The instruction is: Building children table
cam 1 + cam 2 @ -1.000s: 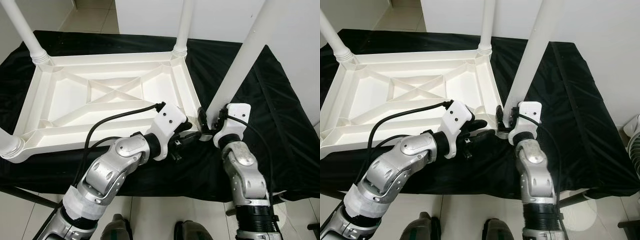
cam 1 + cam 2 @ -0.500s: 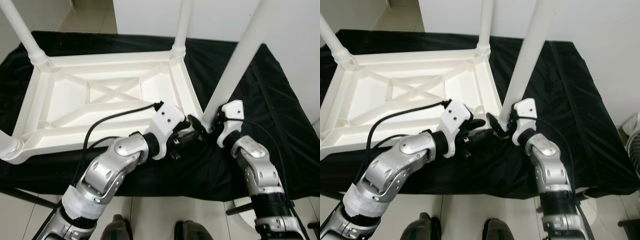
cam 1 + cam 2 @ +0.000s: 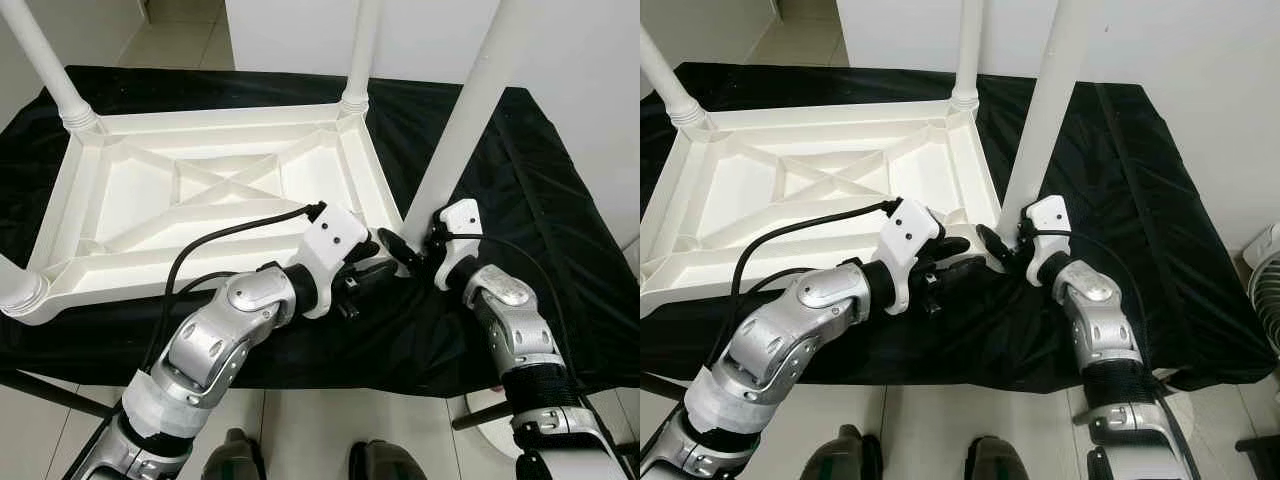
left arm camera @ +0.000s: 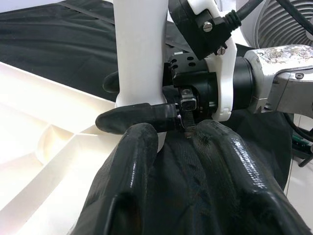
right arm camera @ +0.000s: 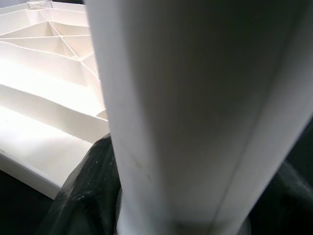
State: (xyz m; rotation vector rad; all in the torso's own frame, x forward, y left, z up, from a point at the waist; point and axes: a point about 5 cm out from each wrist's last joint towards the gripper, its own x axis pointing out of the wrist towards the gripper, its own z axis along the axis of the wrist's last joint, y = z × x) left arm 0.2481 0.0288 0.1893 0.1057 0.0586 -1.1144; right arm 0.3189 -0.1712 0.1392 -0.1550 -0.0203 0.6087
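At the near right corner of the upturned white tabletop on the black-draped desk, right gripper clamps the loose white leg near its foot. Left gripper crowds alongside, fingers parted, holding nothing.

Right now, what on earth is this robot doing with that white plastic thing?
It is putting together a small white table, which lies upside down on a black cloth. Three legs already stand in their corners. The right pincer is clamped around the base of the fourth leg, holding it at the near right corner of the table. The left pincer stays beside that corner, its fingers held above the cloth.
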